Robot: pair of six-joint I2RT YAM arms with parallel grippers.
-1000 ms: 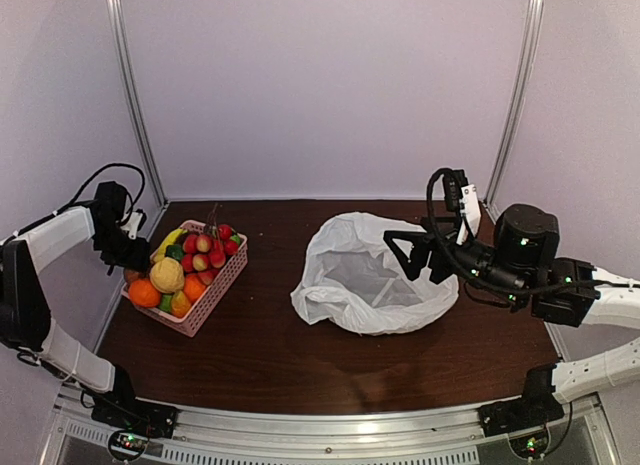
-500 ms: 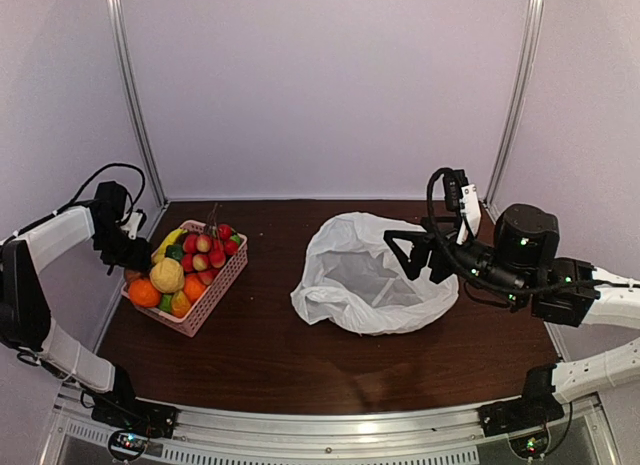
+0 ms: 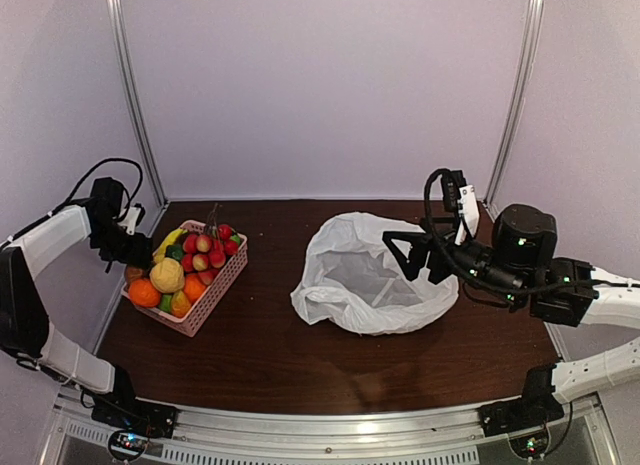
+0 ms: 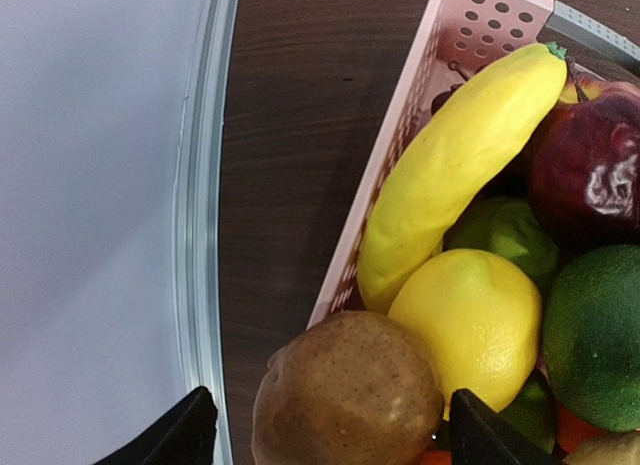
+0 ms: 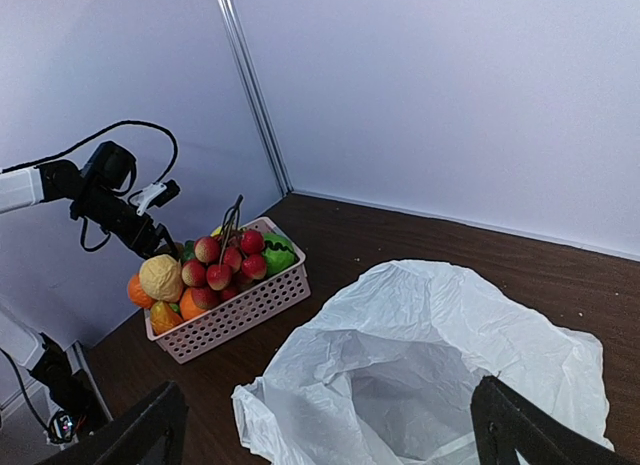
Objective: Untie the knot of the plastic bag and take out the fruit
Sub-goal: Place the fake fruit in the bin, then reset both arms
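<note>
The plastic bag (image 3: pixel 375 285) is lying crumpled right of centre on the dark wooden table (image 3: pixel 260 355), its thin white film crinkling in soft folds and its mouth gaping wide. The right gripper (image 3: pixel 415 255) is hovering over its 3 o'clock rim, jaws fully spread, gripping nothing. At 9 o'clock, the left gripper (image 4: pixel 330 440) is hanging above the perforated pink basket (image 3: pixel 222 285), fingers wide apart and empty, over a smooth banana (image 4: pixel 450 175), a dimpled lemon (image 4: pixel 470 325) and a rough brown fruit (image 4: pixel 345 390).

It was a lab test cell: plain white panels (image 3: pixel 320 85) between aluminium posts (image 3: pixel 134 95) enclosed a dark surface (image 3: pixel 300 355), robot arms (image 3: pixel 598 297) bolted to its near rail (image 3: pixel 330 425).
</note>
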